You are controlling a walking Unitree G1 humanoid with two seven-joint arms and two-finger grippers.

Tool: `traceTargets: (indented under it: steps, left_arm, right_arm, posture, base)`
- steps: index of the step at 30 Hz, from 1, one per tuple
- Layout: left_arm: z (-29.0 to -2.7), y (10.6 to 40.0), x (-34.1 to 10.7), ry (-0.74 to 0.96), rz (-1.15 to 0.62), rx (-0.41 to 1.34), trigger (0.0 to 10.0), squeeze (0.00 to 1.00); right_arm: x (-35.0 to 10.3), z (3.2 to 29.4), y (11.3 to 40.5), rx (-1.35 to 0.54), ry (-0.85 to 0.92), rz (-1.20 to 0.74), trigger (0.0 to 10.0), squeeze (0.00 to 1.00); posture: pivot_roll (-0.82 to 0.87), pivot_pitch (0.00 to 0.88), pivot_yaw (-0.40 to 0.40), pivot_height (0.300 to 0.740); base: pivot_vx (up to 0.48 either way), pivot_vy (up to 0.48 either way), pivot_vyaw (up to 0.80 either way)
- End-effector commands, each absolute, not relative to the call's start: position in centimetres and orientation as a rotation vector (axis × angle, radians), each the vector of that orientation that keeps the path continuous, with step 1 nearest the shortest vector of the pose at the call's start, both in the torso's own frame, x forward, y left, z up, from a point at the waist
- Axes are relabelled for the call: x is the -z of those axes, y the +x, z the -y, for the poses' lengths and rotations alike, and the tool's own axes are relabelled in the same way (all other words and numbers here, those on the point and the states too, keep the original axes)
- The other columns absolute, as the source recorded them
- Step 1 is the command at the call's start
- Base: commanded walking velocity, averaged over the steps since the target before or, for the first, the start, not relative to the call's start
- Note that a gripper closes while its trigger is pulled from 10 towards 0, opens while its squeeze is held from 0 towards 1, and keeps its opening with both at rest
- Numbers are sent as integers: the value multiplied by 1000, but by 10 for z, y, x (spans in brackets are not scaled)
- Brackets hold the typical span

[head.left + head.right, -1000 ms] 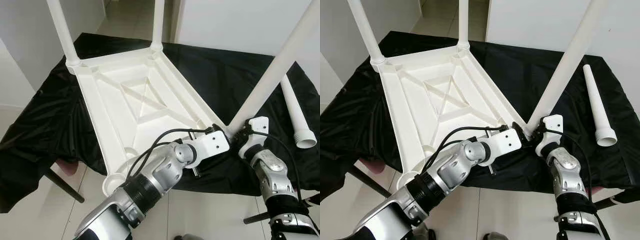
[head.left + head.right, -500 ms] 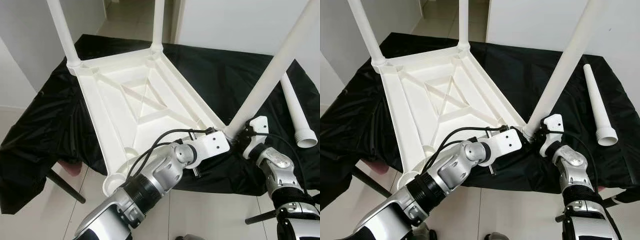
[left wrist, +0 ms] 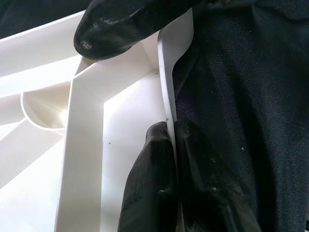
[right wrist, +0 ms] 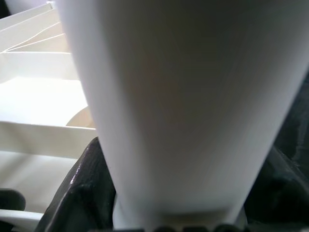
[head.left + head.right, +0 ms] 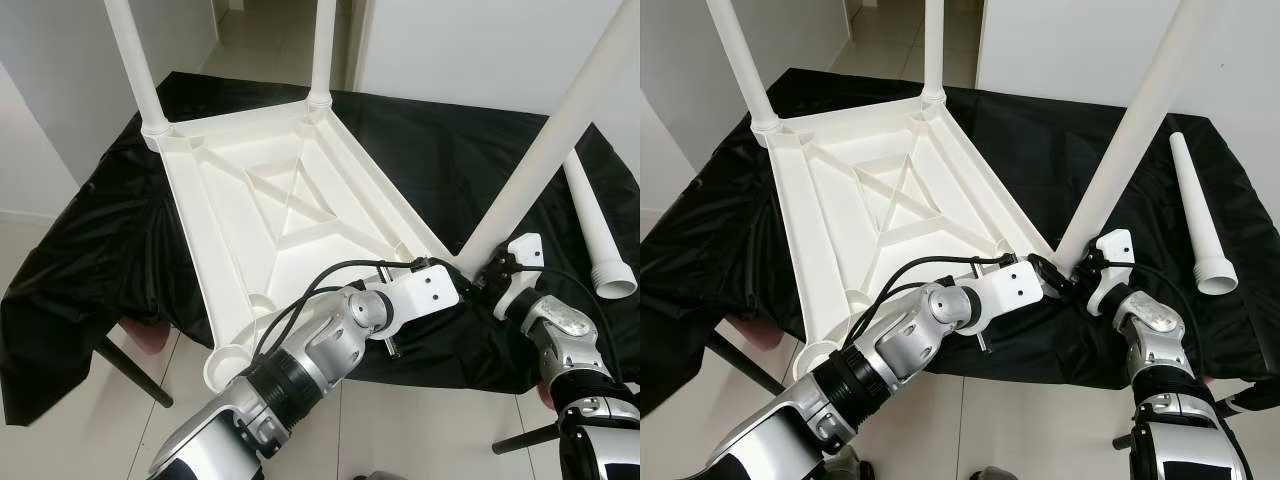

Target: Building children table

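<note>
Setting: pale tiled floor (image 5: 420, 440) and white walls; a work surface draped in black cloth (image 5: 90, 250) stands before the robot, with a doorway at the far side.
Tabletop: the white plastic children's tabletop (image 5: 270, 215) lies upside down on the cloth, ribbed underside facing up, running from the far left to the near right.
Far-left leg (image 5: 135, 65): upright in its corner socket.
Far leg (image 5: 322, 50): upright in the far corner socket, to the right of the first.
Empty socket (image 5: 228, 362): the near-left corner's round socket carries no leg and overhangs the near edge of the cloth.
Left gripper (image 5: 1048, 280): reaches across from the near left to the near-right corner of the tabletop; in the left wrist view its two black fingers (image 3: 159, 179) are pinched together on the thin rim of the tabletop, one on each side, so it holds that edge.
Near-right leg (image 5: 555, 140): rises steeply from the near-right corner, leaning toward the right; whether its foot is fully seated in the socket cannot be told.
Right gripper (image 5: 1080, 268): sits at the base of this leg, just beside the left gripper; in the right wrist view its black fingers (image 4: 79, 193) lie on either side of the white tube, apparently closed around it.
Loose leg (image 5: 1200, 225): lies flat on the cloth at the right, wide threaded end toward the near side, well apart from the tabletop.
</note>
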State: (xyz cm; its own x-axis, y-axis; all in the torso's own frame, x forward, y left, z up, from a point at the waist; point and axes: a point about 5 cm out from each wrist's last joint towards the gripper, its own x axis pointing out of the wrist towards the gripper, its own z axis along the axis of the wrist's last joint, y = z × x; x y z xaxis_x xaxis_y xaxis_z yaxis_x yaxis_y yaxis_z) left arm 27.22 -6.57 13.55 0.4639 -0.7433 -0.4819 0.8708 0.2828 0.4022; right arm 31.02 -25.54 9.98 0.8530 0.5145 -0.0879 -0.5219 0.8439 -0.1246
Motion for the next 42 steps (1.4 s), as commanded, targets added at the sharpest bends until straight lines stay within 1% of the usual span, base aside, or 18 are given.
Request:
traceTargets:
  steps: [1, 8, 11, 14, 15, 21, 22, 24, 25, 26, 27, 28, 33, 35, 36, 39, 40, 42]
  left_arm:
    - [74, 263, -136, 689, -210, 1156, 10000, 0]
    - [75, 263, -136, 689, -210, 1155, 10000, 0]
    - [74, 263, -135, 689, -210, 1156, 10000, 0]
    - [74, 264, -135, 690, -210, 1156, 10000, 0]
    - [75, 264, -135, 689, -209, 1158, 10000, 0]
    - [75, 263, -135, 689, -209, 1159, 10000, 0]
    - [74, 264, -135, 689, -209, 1158, 10000, 0]
    - [74, 264, -135, 689, -209, 1158, 10000, 0]
    - [74, 264, -135, 690, -210, 1157, 10000, 0]
    - [74, 264, -135, 690, -210, 1157, 10000, 0]
    - [74, 264, -134, 690, -211, 1155, 10000, 0]
    - [73, 264, -134, 693, -213, 1152, 10000, 0]
    - [72, 264, -133, 695, -214, 1151, 10000, 0]
    - [72, 264, -133, 695, -215, 1149, 10000, 0]
    - [72, 264, -133, 695, -215, 1149, 10000, 0]
    - [72, 264, -133, 694, -218, 1147, 10000, 0]
    - [72, 264, -133, 694, -218, 1147, 10000, 0]
    - [72, 264, -133, 695, -216, 1148, 10000, 0]
  right_arm:
    - [-64, 252, 293, -539, -119, -207, 0, 0]
    - [-65, 240, 295, -497, -116, -146, 0, 0]
    - [-63, 236, 296, -460, -81, -153, 0, 0]
    - [-62, 234, 297, -443, -82, -150, 0, 0]
    - [-59, 229, 297, -379, -59, -149, 0, 0]
    - [-56, 223, 299, -275, -57, -155, 0, 0]
    - [-54, 220, 300, -227, -48, -161, 0, 0]
    - [-54, 220, 300, -227, -48, -161, 0, 0]
    - [-51, 217, 301, -160, -14, -181, 0, 0]
    - [-51, 217, 301, -160, -14, -181, 0, 0]
    - [-49, 213, 302, -104, 9, -194, 0, 0]
    - [-45, 199, 304, -14, 48, -208, 0, 0]
    - [-46, 188, 306, 46, 69, -203, 0, 0]
    - [-48, 186, 306, 127, 99, -200, 0, 0]
    - [-48, 186, 306, 127, 99, -200, 0, 0]
    - [-49, 181, 307, 211, 114, -205, 0, 0]
    - [-49, 181, 307, 211, 114, -205, 0, 0]
    - [-52, 172, 310, 207, 142, -199, 0, 0]
  posture:
    - [9, 52, -4, 740]
    - [7, 48, -7, 740]
    - [5, 47, -7, 740]
    - [4, 47, -8, 740]
    - [2, 45, -9, 740]
    - [4, 41, -14, 740]
    - [9, 38, -15, 740]
    - [9, 38, -15, 740]
    - [10, 36, -15, 740]
    - [10, 36, -15, 740]
    - [16, 32, -17, 740]
    - [20, 26, -18, 740]
    - [25, 23, -23, 740]
    - [29, 21, -26, 740]
    - [29, 21, -26, 740]
    - [30, 21, -27, 740]
    - [30, 21, -27, 740]
    - [26, 19, -26, 740]
  base:
    - [0, 0, 0]
    - [0, 0, 0]
    - [0, 0, 0]
    - [0, 0, 0]
    - [0, 0, 0]
    - [0, 0, 0]
    - [0, 0, 0]
    - [0, 0, 0]
    - [0, 0, 0]
    - [0, 0, 0]
    - [0, 0, 0]
    - [0, 0, 0]
    - [0, 0, 0]
    - [0, 0, 0]
    - [0, 0, 0]
    - [0, 0, 0]
    - [0, 0, 0]
    - [0, 0, 0]
